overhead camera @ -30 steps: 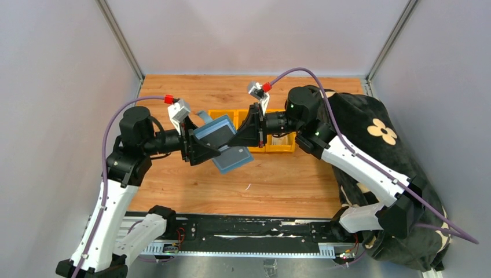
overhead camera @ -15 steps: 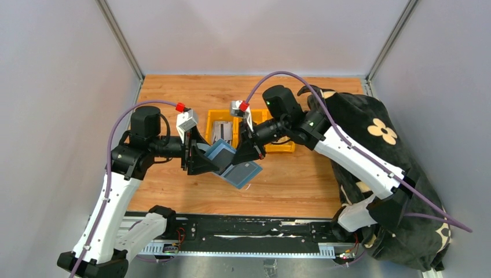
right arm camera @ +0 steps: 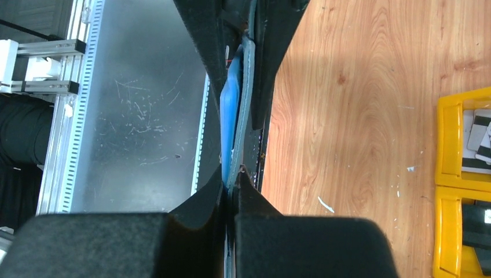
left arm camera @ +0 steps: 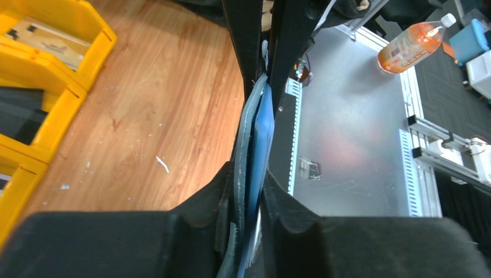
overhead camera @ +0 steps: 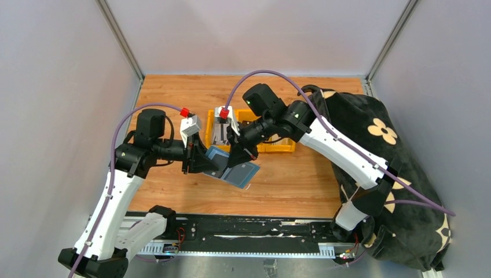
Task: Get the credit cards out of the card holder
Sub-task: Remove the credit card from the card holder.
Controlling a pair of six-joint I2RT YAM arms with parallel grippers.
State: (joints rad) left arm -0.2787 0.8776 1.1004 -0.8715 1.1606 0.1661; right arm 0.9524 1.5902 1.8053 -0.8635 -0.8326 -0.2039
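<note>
Two grippers held one card holder high over the table.
Left gripper pinched one edge of it; right gripper was pressed together on the opposite edge, probably bracing it for emptying.

Slate-blue card holder; yellow bins; orange-brown woodgrain table; black bag, cream flowers; purple cables.

Illumination is bright, even and diffuse, from overhead. The arms cast soft, faint shadows on the desk. The top view is sharp, with slight distortion at the edges. In both wrist views the near fingers are dark and blurred. The metal plate shows mild glare.
</note>
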